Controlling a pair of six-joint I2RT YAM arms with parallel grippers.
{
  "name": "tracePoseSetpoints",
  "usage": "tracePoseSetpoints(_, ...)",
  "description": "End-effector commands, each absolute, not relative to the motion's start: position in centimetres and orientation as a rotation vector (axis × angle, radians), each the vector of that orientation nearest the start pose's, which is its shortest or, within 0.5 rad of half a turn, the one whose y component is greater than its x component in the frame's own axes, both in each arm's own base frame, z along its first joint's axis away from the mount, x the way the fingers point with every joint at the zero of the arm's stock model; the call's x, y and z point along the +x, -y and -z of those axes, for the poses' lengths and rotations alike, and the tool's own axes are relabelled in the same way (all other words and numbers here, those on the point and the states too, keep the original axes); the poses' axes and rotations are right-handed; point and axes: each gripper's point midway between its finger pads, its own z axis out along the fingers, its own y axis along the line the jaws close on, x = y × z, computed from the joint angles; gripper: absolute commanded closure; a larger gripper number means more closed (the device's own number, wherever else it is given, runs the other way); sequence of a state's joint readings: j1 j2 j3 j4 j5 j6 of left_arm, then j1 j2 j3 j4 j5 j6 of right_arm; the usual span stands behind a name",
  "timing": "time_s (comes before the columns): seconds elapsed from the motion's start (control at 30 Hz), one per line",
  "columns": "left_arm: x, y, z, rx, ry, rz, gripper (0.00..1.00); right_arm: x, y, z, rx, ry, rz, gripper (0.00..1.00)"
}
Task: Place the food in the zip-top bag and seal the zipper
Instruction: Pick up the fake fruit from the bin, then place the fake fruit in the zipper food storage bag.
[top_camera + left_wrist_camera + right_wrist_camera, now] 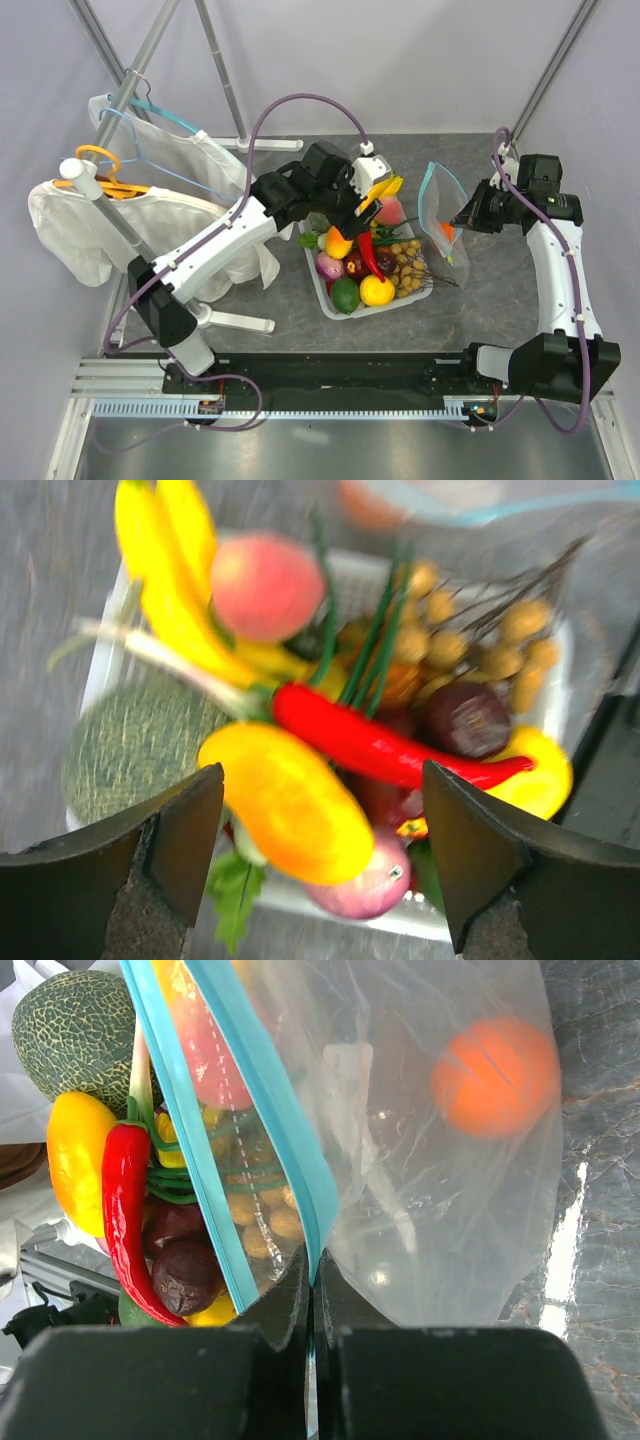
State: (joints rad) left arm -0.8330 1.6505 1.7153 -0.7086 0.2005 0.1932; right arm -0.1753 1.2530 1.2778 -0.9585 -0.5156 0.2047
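Observation:
The clear zip-top bag (442,205) is held up at the right of the white tray (318,278), with its mouth open. My right gripper (470,215) is shut on the teal zipper (265,1110) at the bag's mouth edge (312,1280). A round orange (495,1075) lies inside the bag. The tray holds the other food: a yellow-orange piece (290,800), red chilli (370,745), peach (265,585), banana (170,570), green lime (345,295), and purple piece (465,718). My left gripper (322,855) is open just above the yellow-orange piece (338,242).
A netted green melon (130,745) sits in the tray's corner. A clothes rack at the left carries white garments (100,225), a light-blue wire hanger (160,120) and an orange hanger (100,165). Grey walls close in the table.

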Motion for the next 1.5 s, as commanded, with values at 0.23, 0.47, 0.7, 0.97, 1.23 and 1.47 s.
tracePoseSetpoints(0.23,29.7,32.2,-22.2,1.121,-2.183,0.327,0.21,29.5,-3.9,-23.7,0.24,-2.396,-0.622,1.0)
tracePoseSetpoints(0.47,30.6,32.6,-21.0,1.11,-2.213,0.298,0.22,29.5,-3.9,-23.6,0.238,-2.397,-0.624,1.0)
tracePoseSetpoints(0.7,30.7,32.7,-19.8,1.119,-2.241,0.286,0.2,29.6,-3.8,-23.5,0.243,-2.4,-0.617,1.0)
tracePoseSetpoints(0.97,30.1,32.4,-21.3,1.1,-2.245,0.356,0.37,29.5,-3.9,-23.0,0.247,-2.412,-0.623,1.0)
tracePoseSetpoints(1.23,29.8,35.0,-29.1,1.061,-2.07,0.57,0.53,29.4,-4.4,-22.5,0.256,-2.418,-0.665,1.0)
tracePoseSetpoints(1.47,29.0,42.3,-38.0,0.976,-1.726,1.003,0.64,29.5,-5.9,-23.6,0.251,-2.37,-0.792,1.0)
